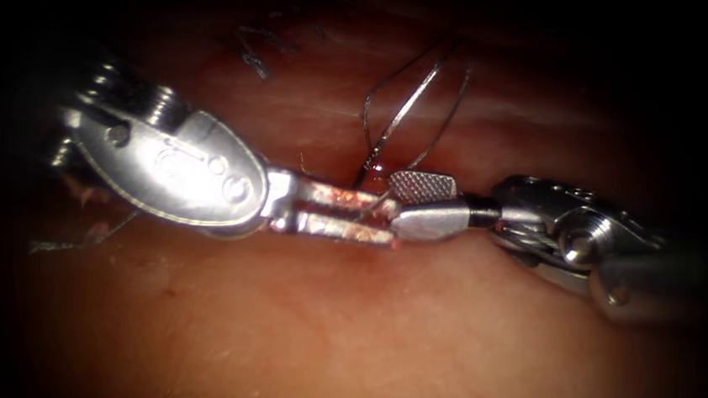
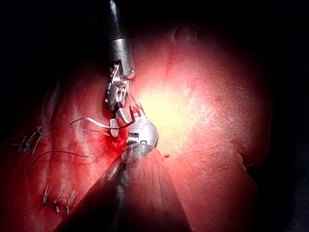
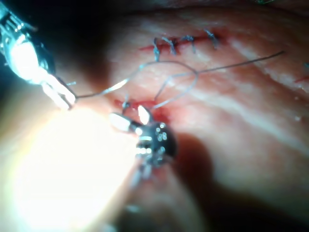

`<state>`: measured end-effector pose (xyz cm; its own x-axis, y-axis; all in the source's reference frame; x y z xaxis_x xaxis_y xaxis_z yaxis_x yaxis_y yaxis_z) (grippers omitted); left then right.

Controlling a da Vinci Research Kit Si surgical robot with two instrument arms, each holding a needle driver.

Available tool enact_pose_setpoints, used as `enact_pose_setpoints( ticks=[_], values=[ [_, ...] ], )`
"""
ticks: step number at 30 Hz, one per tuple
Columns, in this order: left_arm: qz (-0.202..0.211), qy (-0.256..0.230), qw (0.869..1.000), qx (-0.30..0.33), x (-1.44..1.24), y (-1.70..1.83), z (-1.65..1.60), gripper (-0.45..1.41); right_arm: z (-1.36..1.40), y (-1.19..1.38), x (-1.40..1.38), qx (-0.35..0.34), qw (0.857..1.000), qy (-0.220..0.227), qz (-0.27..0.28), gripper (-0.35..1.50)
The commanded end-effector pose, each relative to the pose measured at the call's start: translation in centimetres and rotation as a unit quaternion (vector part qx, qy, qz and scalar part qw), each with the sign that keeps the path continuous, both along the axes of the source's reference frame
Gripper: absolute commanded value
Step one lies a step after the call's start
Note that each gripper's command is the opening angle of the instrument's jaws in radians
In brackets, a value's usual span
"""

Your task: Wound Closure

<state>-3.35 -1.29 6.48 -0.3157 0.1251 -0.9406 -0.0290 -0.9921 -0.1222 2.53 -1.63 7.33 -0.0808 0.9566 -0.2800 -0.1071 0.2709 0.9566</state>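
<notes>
My left tool (image 1: pixel 390 220) reaches in from the left, its red-stained jaws lying close together over the cut (image 1: pixel 373 173). They are shut on the thread (image 1: pixel 412 102), which in the right wrist view runs from the left tool's tip (image 3: pixel 67 101) across to a loop of thread (image 3: pixel 190 77). Tip to tip with it is my right tool (image 1: pixel 396 204), open with its ridged jaw face turned up and nothing between the jaws. The thread loops stand up from the cut behind both tools. The left wrist view has the left tool (image 2: pixel 137 112) and the open right tool (image 2: pixel 118 124) meeting over the red fluid (image 2: pixel 108 142).
Finished stitches with short cut ends sit along the closed stretch of the cut (image 3: pixel 183 42), and more stitches lie on the tissue (image 2: pixel 58 199). Dark cut thread ends lie at the back left (image 1: pixel 255 60). A loose strand trails at the left (image 1: pixel 72 244). Pale tissue (image 1: pixel 343 333) spreads in front.
</notes>
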Motion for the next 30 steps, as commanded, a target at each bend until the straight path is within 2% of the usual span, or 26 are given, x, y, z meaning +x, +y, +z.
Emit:
enact_pose_setpoints(
  ticks=[1, 9, 12, 18, 24, 30],
  values=[
    [-0.001, -0.002, 1.000, -0.005, -0.03, -0.05, 0.05, -0.45, 0.08, 0.00, 0.02, 0.000, 1.000, -0.005, 0.007, 1.15],
    [-0.017, -0.011, 0.999, -0.047, 0.09, -0.10, 0.06, -0.45, 0.03, 0.19, -0.16, 0.008, 0.998, -0.032, 0.045, 1.10],
    [-0.017, -0.015, 0.997, -0.068, 0.09, -0.14, 0.15, -0.45, -0.04, 0.23, -0.12, 0.012, 0.999, -0.020, 0.032, 1.10],
    [-0.015, -0.017, 0.995, -0.092, 0.10, -0.18, 0.33, -0.45, -0.17, 0.31, -0.05, 0.038, 0.998, -0.010, 0.043, 1.10],
    [-0.017, -0.018, 0.994, -0.107, 0.11, -0.18, 0.34, -0.45, -0.16, 0.33, 0.11, 0.058, 0.997, -0.014, 0.058, 1.06],
    [-0.018, -0.020, 0.994, -0.107, 0.11, -0.18, 0.34, -0.45, -0.18, 0.32, 0.22, 0.061, 0.996, -0.014, 0.059, 1.13]
  ],
)
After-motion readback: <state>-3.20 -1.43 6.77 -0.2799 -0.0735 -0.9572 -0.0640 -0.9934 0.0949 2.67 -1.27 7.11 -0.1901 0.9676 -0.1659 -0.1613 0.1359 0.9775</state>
